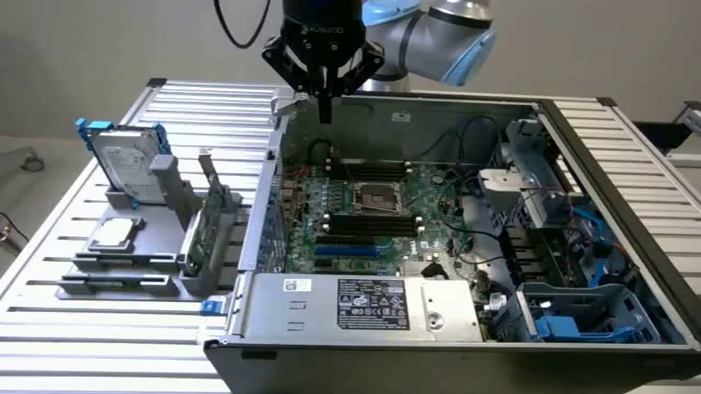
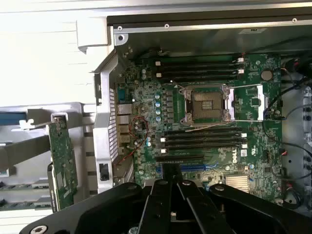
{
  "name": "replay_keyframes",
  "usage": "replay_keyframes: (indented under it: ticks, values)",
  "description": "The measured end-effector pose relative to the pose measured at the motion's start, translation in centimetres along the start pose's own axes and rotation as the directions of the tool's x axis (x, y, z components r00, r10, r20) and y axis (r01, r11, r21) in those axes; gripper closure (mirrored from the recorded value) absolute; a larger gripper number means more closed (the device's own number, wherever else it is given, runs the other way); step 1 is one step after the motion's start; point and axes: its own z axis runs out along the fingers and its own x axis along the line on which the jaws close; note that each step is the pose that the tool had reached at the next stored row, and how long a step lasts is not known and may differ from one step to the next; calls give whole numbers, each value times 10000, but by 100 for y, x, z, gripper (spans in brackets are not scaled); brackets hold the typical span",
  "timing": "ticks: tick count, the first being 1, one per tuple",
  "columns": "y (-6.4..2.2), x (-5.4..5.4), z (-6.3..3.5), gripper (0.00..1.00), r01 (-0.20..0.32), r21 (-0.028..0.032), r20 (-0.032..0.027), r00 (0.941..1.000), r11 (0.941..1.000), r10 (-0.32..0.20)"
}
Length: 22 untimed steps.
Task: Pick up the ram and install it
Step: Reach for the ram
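Gripper [image 1: 325,115] hovers above the case [image 1: 438,98], fingers pressed together on nothing visible; the ram is in the holder beside the case, and the slots [image 2: 202,139] look bare, so pickup and install both seem left to do

1. The gripper [image 1: 325,115] is showing matte black, with white lettering on its body.
2. The arm [image 1: 455,33] is showing silver-grey with light blue caps.
3. The worktop [image 1: 98,328] is presenting a silver pattern of parallel ribbed slats.
4. The computer case [image 1: 438,115] is appearing plain grey.
5. The motherboard [image 1: 318,205] is showing dark green, its memory slots [image 1: 373,172] black with white end latches, and its expansion slots [image 1: 350,244] blue.
6. The power supply [image 1: 362,304], along the case's near edge, is showing silver-grey with a black label printed in white.
7. The hard drive [image 1: 123,160], towards the worktop's edge on the exterior view's left, is showing silver in a blue frame.
8. The holder [image 1: 121,279] is appearing mid-grey.
9. The drive cage [image 1: 575,324], in the case's near corner, is showing dull blue-grey with bright blue latches.
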Motion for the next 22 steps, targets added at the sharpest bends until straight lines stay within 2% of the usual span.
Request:
replay_keyframes:
  ticks: [9, 22]
  values:
    - [-1, 8, 0, 89, 0, 0, 1, 10000, 10000, 0]
    - [-46, 578, -9, 89, 2, 1, -13, 10000, 10000, -2]
